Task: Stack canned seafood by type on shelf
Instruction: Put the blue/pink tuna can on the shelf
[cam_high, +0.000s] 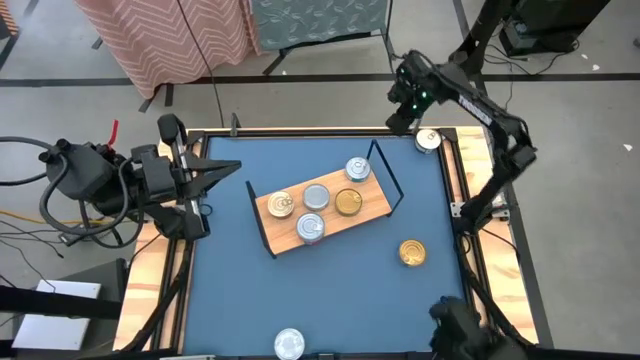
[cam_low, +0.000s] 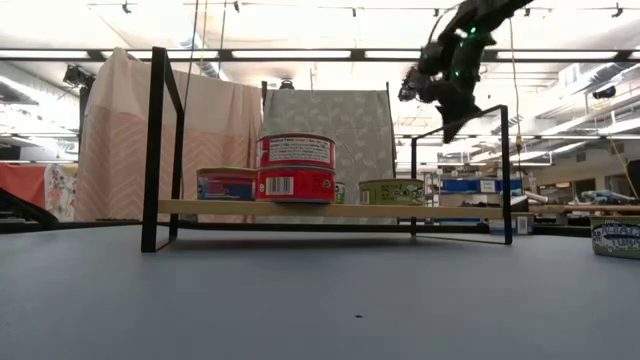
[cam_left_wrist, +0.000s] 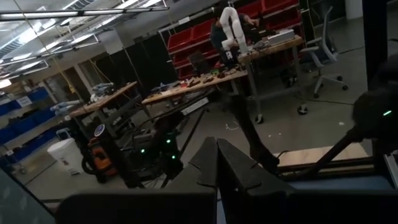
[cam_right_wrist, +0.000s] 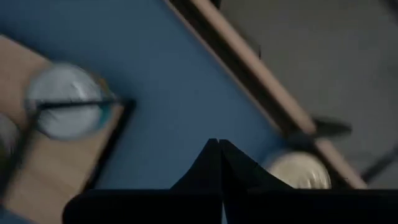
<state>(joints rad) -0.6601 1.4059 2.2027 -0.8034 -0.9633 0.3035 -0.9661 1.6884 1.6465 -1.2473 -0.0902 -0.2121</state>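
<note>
Right gripper (cam_right_wrist: 219, 149) closed, partly hides gold can (cam_right_wrist: 300, 170).

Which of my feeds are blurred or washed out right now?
Right wrist view: smeared, the silver-lidded can on the shelf and the gold can are soft blobs. Low view: bright ceiling lights behind, the front red can readable, the right gripper a dark shape. Left wrist view: dim, grainy. High view: evenly lit, sharp.

We note a pink chevron cloth (cam_high: 165, 35) and grey patterned cloth (cam_high: 315, 20) beyond the blue desk (cam_high: 240, 300); red bins (cam_left_wrist: 205, 34) and an office chair (cam_left_wrist: 326, 59) farther off.
</note>
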